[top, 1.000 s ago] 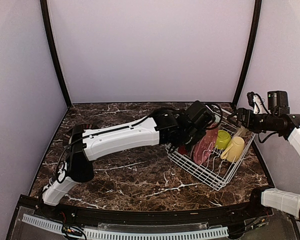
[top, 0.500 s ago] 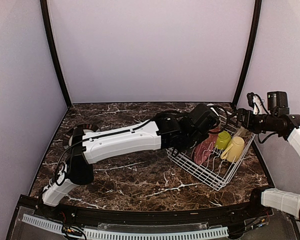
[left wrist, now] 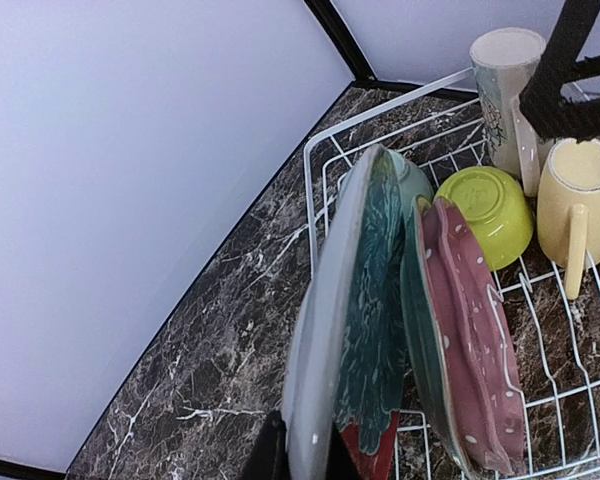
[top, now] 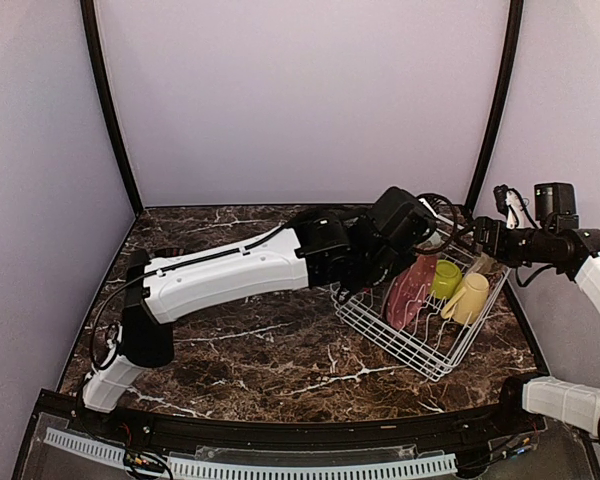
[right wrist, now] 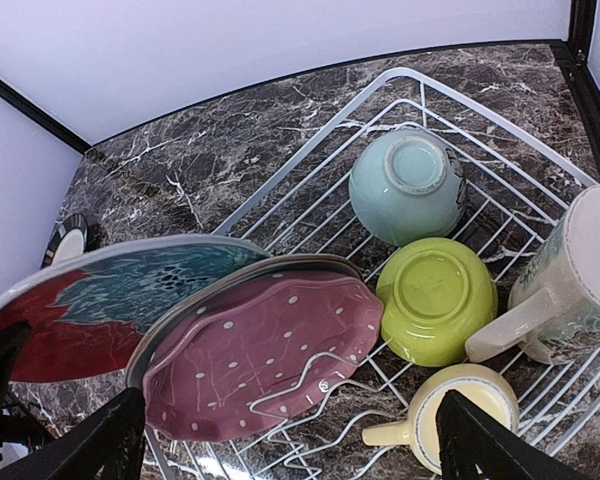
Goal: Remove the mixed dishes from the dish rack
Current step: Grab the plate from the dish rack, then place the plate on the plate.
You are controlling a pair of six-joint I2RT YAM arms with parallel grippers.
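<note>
Left tool (left wrist: 302, 455) on teal-red plate (left wrist: 370, 300) (rim)

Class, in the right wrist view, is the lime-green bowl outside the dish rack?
No, the lime-green bowl rests inside the dish rack, between the mint bowl and yellow mug.

White wire dish rack (top: 412, 346) holds three plates on edge, leaning together: a red-and-teal plate (right wrist: 110, 310), a grey-teal plate and a pink dotted plate (right wrist: 260, 350). Beside them, a mint bowl (right wrist: 405, 190) and a lime-green bowl (right wrist: 435, 300) (both tipped, bases showing), a yellow mug (right wrist: 460, 415) and a cream-grey mug (right wrist: 570, 290)
</note>
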